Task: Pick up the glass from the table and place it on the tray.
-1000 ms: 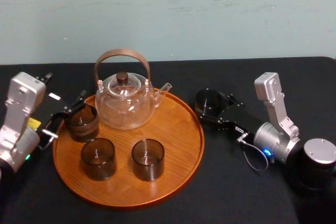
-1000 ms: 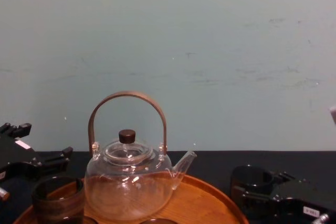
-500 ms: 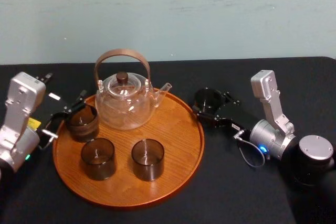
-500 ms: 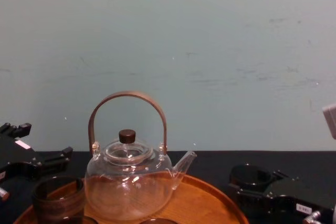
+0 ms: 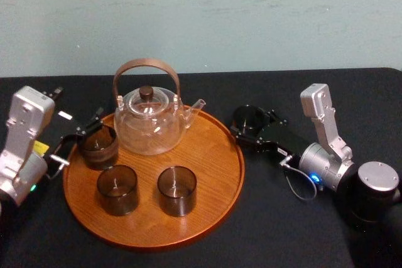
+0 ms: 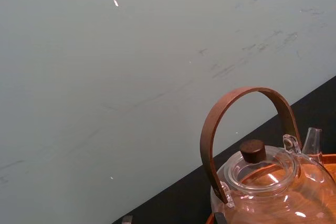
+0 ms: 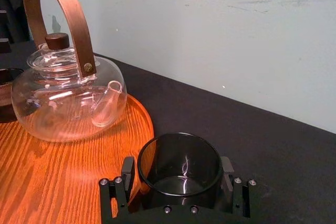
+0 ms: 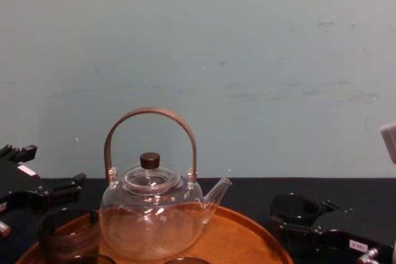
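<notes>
Eyes first on the glass [image 5: 249, 116]: dark, upright, empty, out with the black table [image 5: 282, 230] around it, near the right rim of the tray [image 5: 213, 174], not on it. Not gripped yet, just between the open fingers of the right gripper [image 5: 252, 125], reaching in low from the right. Clearest from the right wrist view: black fingers open on either side of the glass, spread a little wider than the glass itself, orange wood just beyond. No telling from any angle whether lifted clear of the cloth or resting on it. From the head view, the layout: a strip of black table between glass and tray rim. From the chest view, only the side of things: the glass's rim poking up above the gripper body at lower right, its base hidden. On the tray, a clear teapot [image 5: 149, 123] with a brown arched handle at the back, a back-left glass [image 5: 98, 145], a front-left glass [image 5: 117, 189] and a front-right glass [image 5: 176, 191]. Over at the tray's left rim, the left gripper [image 5: 85, 131], parked just beside the back-left glass; open there, gripping nothing. From the left wrist view, just teapot handle, lid knob and pale wall.
</notes>
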`<action>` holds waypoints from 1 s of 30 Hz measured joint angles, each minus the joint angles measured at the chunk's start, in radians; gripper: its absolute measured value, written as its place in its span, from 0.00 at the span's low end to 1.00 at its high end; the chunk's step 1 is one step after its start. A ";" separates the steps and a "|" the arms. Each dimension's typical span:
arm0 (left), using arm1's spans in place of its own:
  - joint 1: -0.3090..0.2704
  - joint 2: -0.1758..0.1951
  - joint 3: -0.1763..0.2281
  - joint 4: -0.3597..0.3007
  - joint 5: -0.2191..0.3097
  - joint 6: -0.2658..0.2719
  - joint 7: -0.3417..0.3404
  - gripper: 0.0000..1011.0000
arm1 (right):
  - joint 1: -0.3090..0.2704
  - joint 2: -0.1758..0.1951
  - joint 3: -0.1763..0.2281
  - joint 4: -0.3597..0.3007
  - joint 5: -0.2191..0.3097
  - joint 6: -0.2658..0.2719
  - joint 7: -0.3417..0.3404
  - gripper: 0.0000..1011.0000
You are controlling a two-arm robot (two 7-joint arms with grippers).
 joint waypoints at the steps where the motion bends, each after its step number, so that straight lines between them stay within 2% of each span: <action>1: 0.000 0.000 0.000 0.000 0.000 0.000 0.000 0.99 | 0.000 0.000 0.000 0.000 0.000 0.000 0.000 0.99; 4: 0.000 0.000 0.000 0.000 0.000 0.000 0.000 0.99 | 0.000 0.000 0.000 -0.001 0.000 0.000 0.000 0.99; 7: 0.000 0.000 0.000 0.000 0.000 0.000 0.000 0.99 | -0.001 0.001 0.000 -0.002 0.000 0.001 -0.001 0.92; 10: 0.000 0.000 0.000 0.000 0.000 0.000 0.000 0.99 | -0.001 0.001 0.000 -0.002 0.000 0.001 -0.001 0.89; 30: 0.000 0.000 0.000 0.000 0.000 0.000 0.000 0.99 | -0.002 0.001 0.000 -0.004 0.000 0.002 -0.001 0.89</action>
